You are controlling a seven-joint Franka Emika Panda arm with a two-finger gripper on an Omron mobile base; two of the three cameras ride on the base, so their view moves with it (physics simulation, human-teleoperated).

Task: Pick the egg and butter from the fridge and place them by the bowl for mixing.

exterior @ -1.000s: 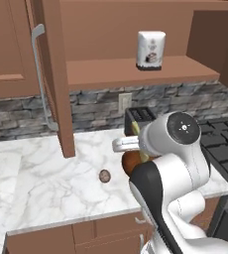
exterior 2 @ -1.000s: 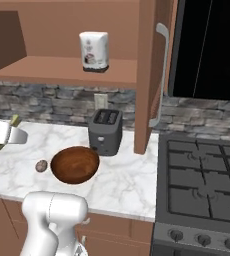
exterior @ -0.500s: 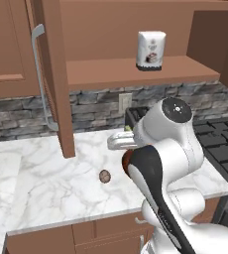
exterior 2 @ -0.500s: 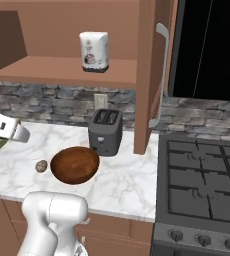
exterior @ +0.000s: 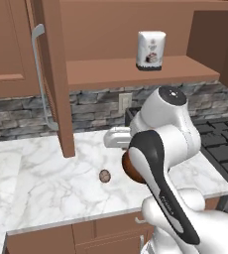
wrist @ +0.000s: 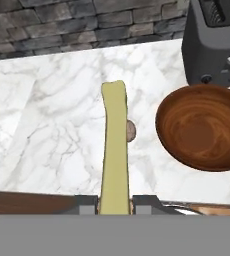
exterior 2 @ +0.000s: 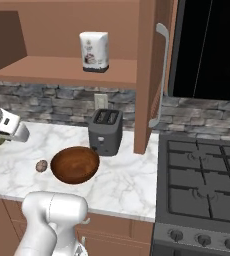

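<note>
Fingers pinch the butter at its near end; egg and bowl lie beyond, on the counter

Brown wooden cupboards, grey stone backsplash, white marble counter.

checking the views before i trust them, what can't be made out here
- Bowl, left base view: mostly hidden behind the arm; a sliver shows.
- Toaster, left base view: mostly covered by the arm.
- Egg, hand view: partly hidden behind the butter.
- Gripper, hand view: fingertips barely rise above the bottom edge, shut on the butter.
- Gripper, right base view: cut off by the left edge.
- Label on the white canister: too small to read.
</note>
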